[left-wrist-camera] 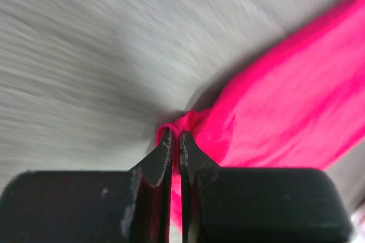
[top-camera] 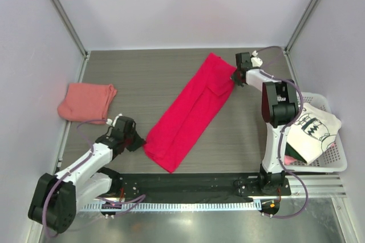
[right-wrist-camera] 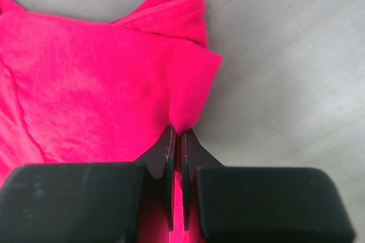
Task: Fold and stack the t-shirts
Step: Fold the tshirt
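One white t-shirt (top-camera: pixel 311 128) in basket (top-camera: pixel 341 158)

Three t-shirts: crimson (top-camera: pixel 191 112), salmon (top-camera: pixel 85 102), white printed (top-camera: pixel 312 128). One basket (top-camera: pixel 341 163). Two pincers (top-camera: pixel 140 143) (top-camera: pixel 235 77).

Top camera looks down; close wrist cameras apparently share the crimson shirt (top-camera: pixel 188 112).

Grey wood-grain table (top-camera: pixel 142 77), crimson t-shirt (top-camera: pixel 191 112) diagonal mid-table, salmon t-shirt (top-camera: pixel 85 101) left
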Motion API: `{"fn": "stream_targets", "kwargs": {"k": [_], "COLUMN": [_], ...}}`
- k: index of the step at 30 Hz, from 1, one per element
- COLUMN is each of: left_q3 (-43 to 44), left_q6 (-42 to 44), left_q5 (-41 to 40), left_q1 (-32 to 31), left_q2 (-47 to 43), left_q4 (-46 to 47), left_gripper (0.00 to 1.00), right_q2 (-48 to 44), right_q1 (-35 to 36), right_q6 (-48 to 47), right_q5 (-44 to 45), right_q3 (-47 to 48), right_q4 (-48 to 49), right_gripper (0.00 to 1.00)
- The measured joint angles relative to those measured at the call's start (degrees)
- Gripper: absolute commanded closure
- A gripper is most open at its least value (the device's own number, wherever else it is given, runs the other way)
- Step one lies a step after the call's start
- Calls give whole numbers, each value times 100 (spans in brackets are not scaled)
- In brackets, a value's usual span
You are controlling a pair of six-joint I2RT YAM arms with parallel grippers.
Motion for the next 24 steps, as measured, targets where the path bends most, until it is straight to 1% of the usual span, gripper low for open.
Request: {"fn": "stream_targets", "kwargs": {"k": [5,8,12,15,21,23,24], "left_q3": [-70,-155,-155,-94,122,221,306], "left_q6": [-544,-951,-1510,-1906,-3176,-3532,-3716], "left_q5": [-192,-455,-798,-1154,-2103,-2371,-2503], "left_q1": [-1102,-1781,-2730,-3388,-5292,-5698,-5866], "left_q2": [-92,-195,-118,28,407,564,708], "left_q4": [-2,11,59,94,72,24,4], "left_gripper": [100,100,100,100,100,99,98], "right_q2": [555,872,1180,1386,1899,2050,2127], "right_q1": [-44,-50,-55,-55,-46,-42,-37], "right_q6": [-195,-297,-444,-579,-782,-798,-809], "right_q5": [-306,-614,-942,-1130,-1707,-1928,-2015], "right_q3": [811,1261,1703,2020,2811,3045,3180], "right_q4": [7,31,63,59,-7,-44,-94], "right_gripper": [97,97,96,95,94,94,94]}}
